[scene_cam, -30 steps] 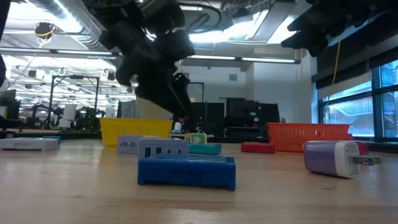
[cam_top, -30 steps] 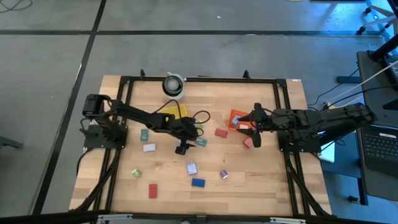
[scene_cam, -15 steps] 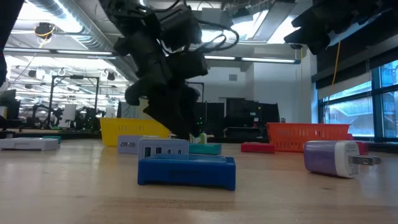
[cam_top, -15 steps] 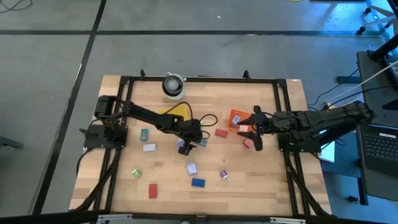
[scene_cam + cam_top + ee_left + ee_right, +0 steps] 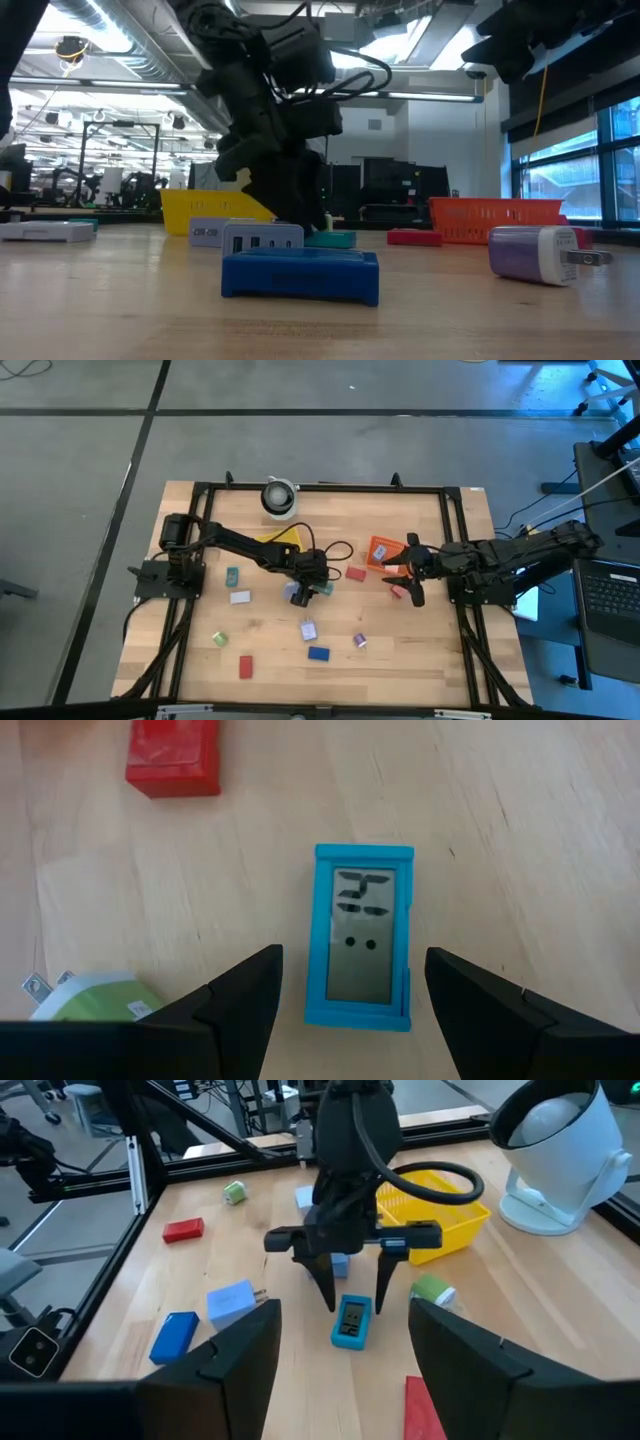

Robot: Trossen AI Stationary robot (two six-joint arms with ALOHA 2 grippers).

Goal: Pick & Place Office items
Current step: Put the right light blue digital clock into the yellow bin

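A teal block with a grey display face (image 5: 362,935) lies flat on the wooden table, near its middle (image 5: 324,589). My left gripper (image 5: 352,965) hangs over it, pointing down, open, with one finger on each side of the block and a gap at both. The right wrist view shows the same fingers (image 5: 328,1295) standing just off the block (image 5: 351,1323). My right gripper (image 5: 405,572) is open in the air beside the orange mesh basket (image 5: 381,550), above a pink block (image 5: 398,592). Other small items lie scattered on the table.
A red block (image 5: 173,760) and a green-and-white plug (image 5: 90,1002) lie close to the teal block. The yellow basket (image 5: 283,540) is behind the left arm, and a white round device (image 5: 279,497) stands at the far edge. Lavender, blue, red and green items (image 5: 318,653) lie toward the near edge.
My left gripper has moved toward the table's right and down, from beside the teal block to over it, with its open fingers now on either side of the block. The block has stayed where it was.
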